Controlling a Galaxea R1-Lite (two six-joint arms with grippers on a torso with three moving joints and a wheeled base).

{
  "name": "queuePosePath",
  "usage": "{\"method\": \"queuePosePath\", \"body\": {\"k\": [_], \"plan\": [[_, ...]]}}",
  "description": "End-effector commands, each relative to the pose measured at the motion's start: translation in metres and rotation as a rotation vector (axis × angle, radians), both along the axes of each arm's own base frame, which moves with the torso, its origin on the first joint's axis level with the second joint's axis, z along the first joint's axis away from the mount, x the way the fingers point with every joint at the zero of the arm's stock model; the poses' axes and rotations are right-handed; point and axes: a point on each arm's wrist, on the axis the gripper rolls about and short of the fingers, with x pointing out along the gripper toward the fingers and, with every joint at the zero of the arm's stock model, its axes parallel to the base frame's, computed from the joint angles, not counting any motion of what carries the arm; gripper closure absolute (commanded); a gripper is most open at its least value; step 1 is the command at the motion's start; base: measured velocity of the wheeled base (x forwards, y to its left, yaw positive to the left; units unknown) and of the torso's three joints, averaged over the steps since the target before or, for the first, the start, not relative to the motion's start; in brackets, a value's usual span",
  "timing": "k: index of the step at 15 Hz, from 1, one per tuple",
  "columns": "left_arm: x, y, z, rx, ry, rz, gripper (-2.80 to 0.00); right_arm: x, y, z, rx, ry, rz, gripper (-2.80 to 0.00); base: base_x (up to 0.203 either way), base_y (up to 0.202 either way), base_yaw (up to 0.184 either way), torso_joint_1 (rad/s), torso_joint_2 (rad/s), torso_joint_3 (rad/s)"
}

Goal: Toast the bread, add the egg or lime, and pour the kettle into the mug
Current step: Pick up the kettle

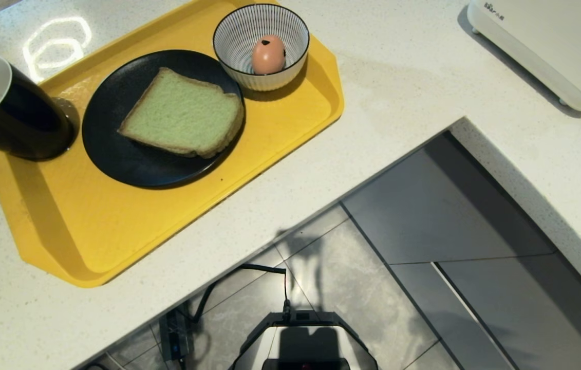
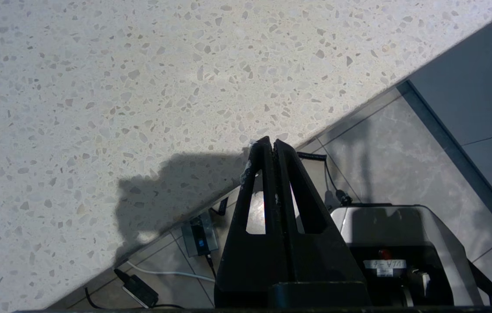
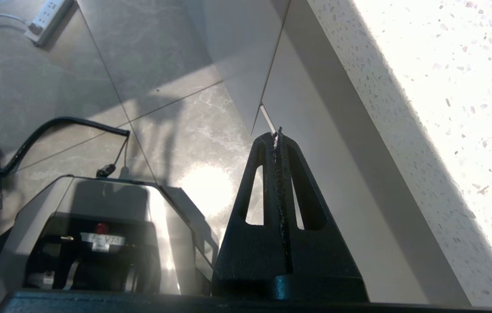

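nearest the head camera, the robot's own base (image 1: 303, 344) sits on the grey tiled floor (image 1: 352, 288) below the counter's (image 1: 398, 103) front edge, with a coiled black cable (image 1: 264, 268) running off it. both arms hang low off that edge, outside the head view: the left pincer (image 2: 272, 145) has its fingers pressed together and holds nothing, its tip over the counter's edge; the right pincer (image 3: 277, 137) is likewise fully closed and empty, over the floor beside the counter's side. on the counter's left part lies a yellow tray (image 1: 115, 226). on it a black plate (image 1: 115, 154) carries the bread (image 1: 185, 113), lying flat. at the tray's far corner a striped bowl (image 1: 239, 36) touches the plate's rim and holds the egg (image 1: 268, 54). the mug (image 1: 7, 108) stands at the tray's left edge. a white appliance (image 1: 547, 46) sits at the counter's far right corner.
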Motion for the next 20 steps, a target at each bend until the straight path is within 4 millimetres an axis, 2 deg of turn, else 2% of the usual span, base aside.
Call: {"method": "queuePosePath", "body": {"k": [1, 15, 20], "plan": [[0.0011, 0.0, -0.0038, 0.0, 0.013, 0.0, 0.0, 0.0, 0.0, 0.0, 0.0, 0.0, 0.001, 0.0, 0.0, 0.0, 0.0, 0.0, 0.0, 0.0], [0.0011, 0.0, -0.0038, 0.005, 0.013, -0.001, 0.0, 0.0001, 0.0, -0.0004, 0.0, 0.001, 0.001, 0.0, 0.0, 0.0, 0.0, 0.0, 0.0, 0.0], [0.0011, 0.0, -0.0038, 0.006, 0.013, 0.0, 0.0, 0.0001, 0.0, -0.0003, 0.0, 0.001, 0.001, 0.0, 0.0, 0.0, 0.0, 0.002, 0.0, 0.152]]}}
